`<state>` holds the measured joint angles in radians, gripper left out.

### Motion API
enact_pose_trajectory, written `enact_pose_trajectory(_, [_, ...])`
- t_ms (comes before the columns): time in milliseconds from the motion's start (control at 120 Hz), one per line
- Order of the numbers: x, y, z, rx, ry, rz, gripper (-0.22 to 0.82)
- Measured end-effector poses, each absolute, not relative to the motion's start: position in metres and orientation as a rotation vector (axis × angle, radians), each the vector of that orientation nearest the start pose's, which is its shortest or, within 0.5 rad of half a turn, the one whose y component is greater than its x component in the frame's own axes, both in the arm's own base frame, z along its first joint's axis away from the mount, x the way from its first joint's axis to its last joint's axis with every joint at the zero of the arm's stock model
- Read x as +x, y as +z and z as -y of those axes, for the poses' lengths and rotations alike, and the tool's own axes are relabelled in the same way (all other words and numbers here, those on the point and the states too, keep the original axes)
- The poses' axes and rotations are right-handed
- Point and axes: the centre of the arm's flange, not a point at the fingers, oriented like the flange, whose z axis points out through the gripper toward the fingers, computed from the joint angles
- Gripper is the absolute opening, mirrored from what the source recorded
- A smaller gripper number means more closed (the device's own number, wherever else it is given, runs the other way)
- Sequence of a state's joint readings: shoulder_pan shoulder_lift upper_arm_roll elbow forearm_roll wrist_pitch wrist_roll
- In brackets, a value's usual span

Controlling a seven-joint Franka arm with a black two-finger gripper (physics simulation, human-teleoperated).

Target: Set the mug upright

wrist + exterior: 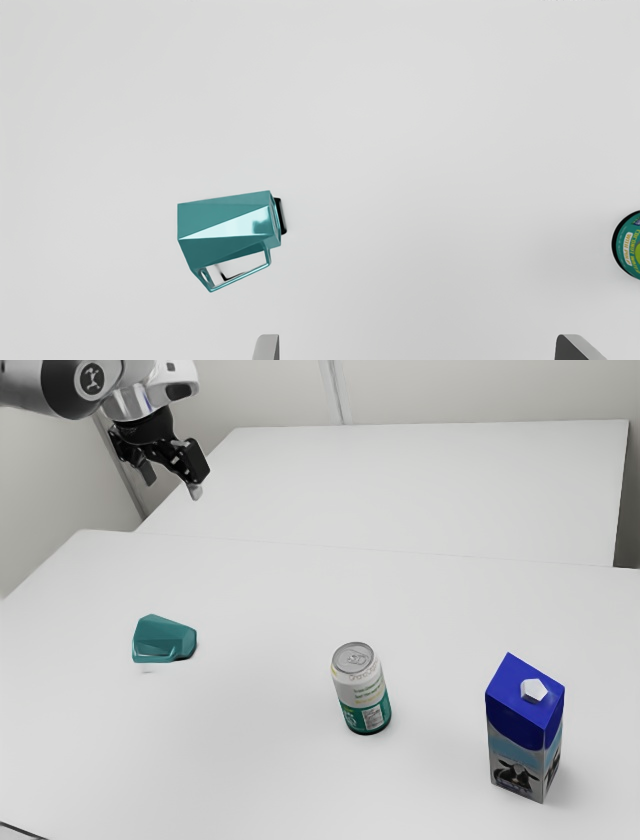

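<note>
Nearest the exterior camera, a blue-topped milk carton [525, 730] stands upright on the white table [230, 770]. Behind it, toward the exterior view's left, stands a coconut drink can [361, 690]. Farther back, the faceted teal mug [163, 638] lies on its side, narrower end toward the can. Beyond, the gripper [173, 485] hangs raised, fingers spread, holding nothing.

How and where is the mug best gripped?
I'd grip the mug across its body, coming straight down from above. It lies on its side, leaving both long flanks reachable from above. The handle juts from one flank, so one finger should probably drop into its open loop, the other against the opposite flank.
</note>
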<state>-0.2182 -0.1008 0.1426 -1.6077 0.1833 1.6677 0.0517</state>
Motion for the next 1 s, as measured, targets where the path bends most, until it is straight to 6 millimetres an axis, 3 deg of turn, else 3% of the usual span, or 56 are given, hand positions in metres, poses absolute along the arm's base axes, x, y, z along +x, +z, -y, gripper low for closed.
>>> enact_pose_trajectory(167, [0.536, 0.664, 0.009, -2.959, -0.222, -0.156, 0.60])
enact_pose_trajectory(225, [0.542, 0.654, -0.005, -2.961, -0.194, -0.113, 0.60])
enact_pose_trajectory(417, [0.554, 0.619, -0.085, -3.035, -0.087, 0.140, 0.60])
enact_pose_trajectory(533, [0.561, 0.578, -0.133, -3.152, 0.026, 0.327, 0.60])
enact_pose_trajectory(683, [0.546, 0.528, -0.242, -3.241, 0.153, 0.649, 0.60])
enact_pose_trajectory(758, [0.540, 0.507, -0.284, -3.273, 0.202, 0.744, 0.60])
enact_pose_trajectory(867, [0.540, 0.471, -0.325, -3.330, 0.284, 0.799, 0.60])
enact_pose_trajectory(1000, [0.551, 0.425, -0.354, -3.413, 0.339, 0.777, 0.60])
